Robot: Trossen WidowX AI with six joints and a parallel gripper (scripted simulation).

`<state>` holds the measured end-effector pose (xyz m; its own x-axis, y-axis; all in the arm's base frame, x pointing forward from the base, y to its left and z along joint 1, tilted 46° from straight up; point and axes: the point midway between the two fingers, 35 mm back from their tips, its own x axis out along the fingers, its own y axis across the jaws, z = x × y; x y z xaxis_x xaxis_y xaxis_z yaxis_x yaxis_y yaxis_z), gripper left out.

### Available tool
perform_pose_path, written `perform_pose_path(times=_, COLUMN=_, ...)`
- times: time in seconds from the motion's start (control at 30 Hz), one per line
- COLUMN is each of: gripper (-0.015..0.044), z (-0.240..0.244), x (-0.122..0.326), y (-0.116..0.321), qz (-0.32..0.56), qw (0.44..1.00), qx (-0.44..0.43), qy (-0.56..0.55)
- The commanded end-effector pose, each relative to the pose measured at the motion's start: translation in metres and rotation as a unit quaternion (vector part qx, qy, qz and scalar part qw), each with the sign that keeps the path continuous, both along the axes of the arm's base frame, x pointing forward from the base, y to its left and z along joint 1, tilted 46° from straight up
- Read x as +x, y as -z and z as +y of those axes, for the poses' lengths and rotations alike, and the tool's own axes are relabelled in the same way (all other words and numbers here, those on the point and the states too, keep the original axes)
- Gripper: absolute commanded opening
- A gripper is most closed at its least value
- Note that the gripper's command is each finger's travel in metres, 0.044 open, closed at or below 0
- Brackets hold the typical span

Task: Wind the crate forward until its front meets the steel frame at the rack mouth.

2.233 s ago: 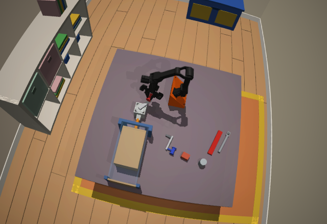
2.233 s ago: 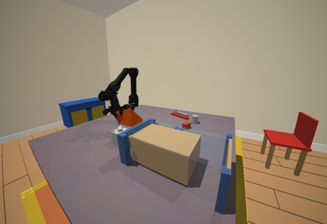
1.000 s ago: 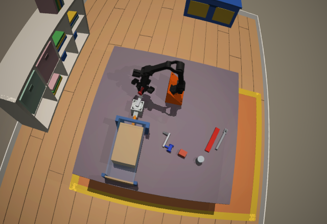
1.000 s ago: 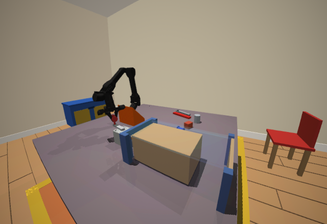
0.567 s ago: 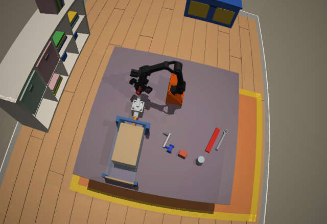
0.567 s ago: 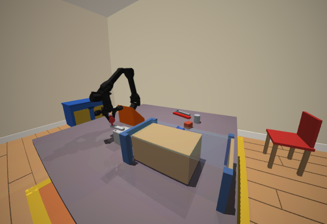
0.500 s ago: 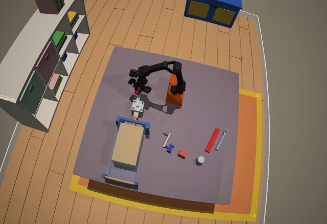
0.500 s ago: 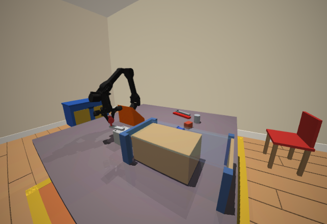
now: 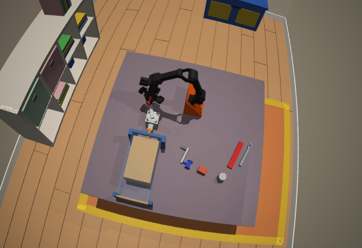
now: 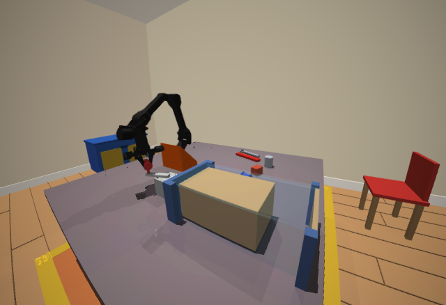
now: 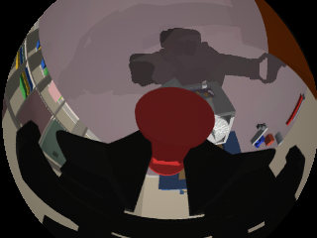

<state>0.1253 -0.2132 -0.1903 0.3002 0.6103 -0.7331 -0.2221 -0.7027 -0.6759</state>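
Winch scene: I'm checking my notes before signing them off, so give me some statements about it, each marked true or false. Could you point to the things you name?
1. The claw (image 9: 151, 101) (image 10: 146, 163) (image 11: 169, 129) is shut on a red knob (image 9: 149, 101) (image 10: 148, 165) (image 11: 174, 116). True.
2. The crate (image 9: 142, 159) (image 10: 226, 190) is tipped up on one end. False: it sits flat.
3. The red bar (image 9: 235, 155) (image 10: 247, 157) (image 11: 295, 110) lies beside a grey wrench (image 9: 245, 154) (image 10: 249, 152). True.
4. The winch (image 9: 152, 119) (image 10: 160, 186) (image 11: 223, 106) stands inside the cubby (image 9: 147, 135) (image 10: 173, 200). False: it stands outside, beyond one end.
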Motion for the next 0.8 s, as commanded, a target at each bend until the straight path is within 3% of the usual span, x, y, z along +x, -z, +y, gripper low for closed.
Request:
perform_pose_path(times=0.0, gripper=0.0, z=-0.011, x=0.012, y=0.009, qz=-0.01, qw=1.0, qx=-0.016, qy=-0.002)
perform_pose_path(times=0.77, gripper=0.0, z=-0.024, x=0.038, y=0.024, qz=-0.012, qw=1.0, qx=-0.017, qy=-0.002)
